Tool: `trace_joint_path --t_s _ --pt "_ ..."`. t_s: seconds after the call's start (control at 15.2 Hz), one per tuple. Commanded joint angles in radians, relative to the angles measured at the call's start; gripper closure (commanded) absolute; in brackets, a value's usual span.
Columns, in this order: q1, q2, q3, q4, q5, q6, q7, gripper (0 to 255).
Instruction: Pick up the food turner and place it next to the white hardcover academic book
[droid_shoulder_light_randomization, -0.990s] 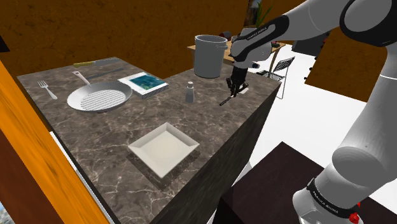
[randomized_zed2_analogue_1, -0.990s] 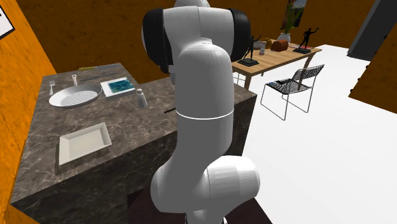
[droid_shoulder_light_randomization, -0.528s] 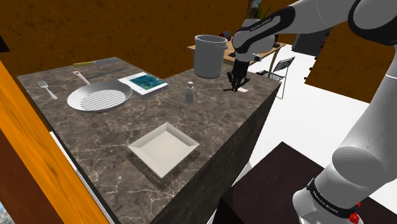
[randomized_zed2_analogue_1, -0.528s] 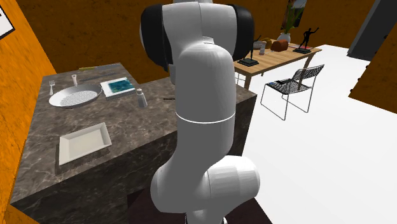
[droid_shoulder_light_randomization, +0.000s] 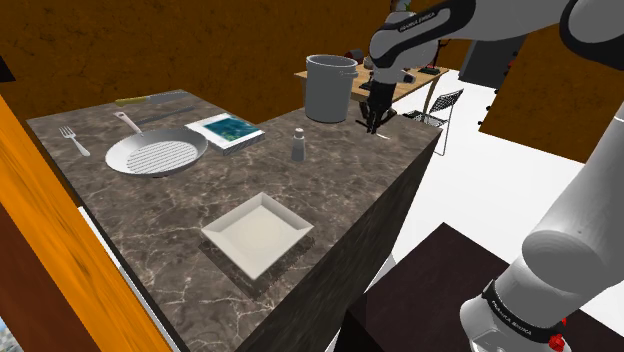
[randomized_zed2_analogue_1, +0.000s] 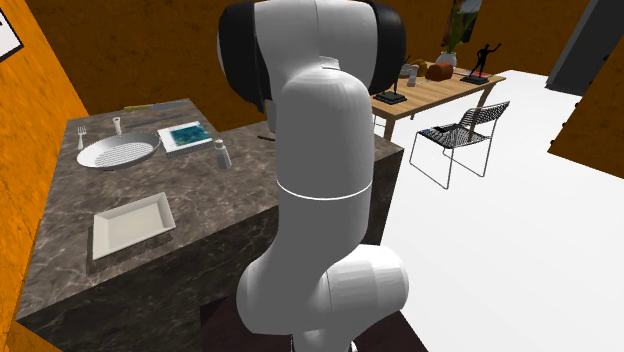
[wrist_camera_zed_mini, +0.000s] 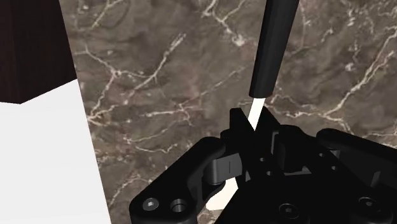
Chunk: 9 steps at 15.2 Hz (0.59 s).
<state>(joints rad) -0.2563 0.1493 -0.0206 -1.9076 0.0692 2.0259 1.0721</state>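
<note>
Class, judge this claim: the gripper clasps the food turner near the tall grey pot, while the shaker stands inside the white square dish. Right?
Not quite. The shoulder view shows the shaker standing on the bare counter, apart from the white square dish. The gripper does clasp the food turner near the tall grey pot.

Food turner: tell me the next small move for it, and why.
Probably carry it across the counter toward the white book with the teal cover, keeping clear of the grey pot and shaker. The end effector looks clamped on the food turner beside the pot, and the book lies farther to the shoulder view's left.
</note>
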Motion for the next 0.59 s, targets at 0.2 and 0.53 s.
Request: trace_joint_path --t_s 0.2,0.53 --pt "0.012 -0.004 0.009 0.044 -0.002 -0.047 0.025 255" --pt "0.075 0.058 0.053 0.127 -0.009 -0.061 0.134 255"
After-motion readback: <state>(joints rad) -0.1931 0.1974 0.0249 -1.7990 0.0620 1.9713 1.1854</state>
